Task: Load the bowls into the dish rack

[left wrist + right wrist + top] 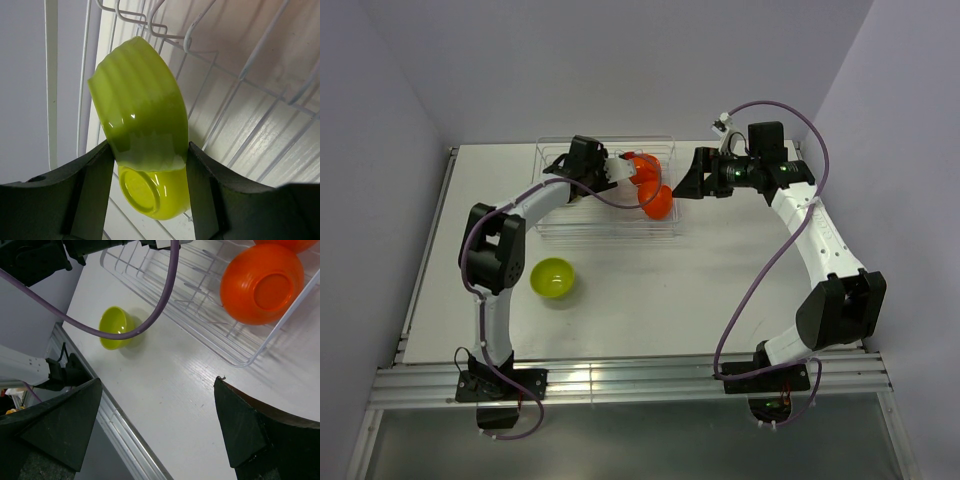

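I hold L grip (pixel 150 152) clamped on green bowl (pixel 140 100), tipped on edge over rack (pixel 610 225) to slot betw prongs (pixel 187 44); R grip (pixel 157 385) open, empty, by rack's right end.

The left white tubular arm (pixel 498 330) and the right white tubular arm (pixel 815 235) carry bulky black joint housings (pixel 840 310). A purple cable (pixel 760 270) loops up each arm from the silver aluminium rail (pixel 640 380). The matte black right gripper (pixel 157 390) has wedge-shaped fingers (pixel 55 425).
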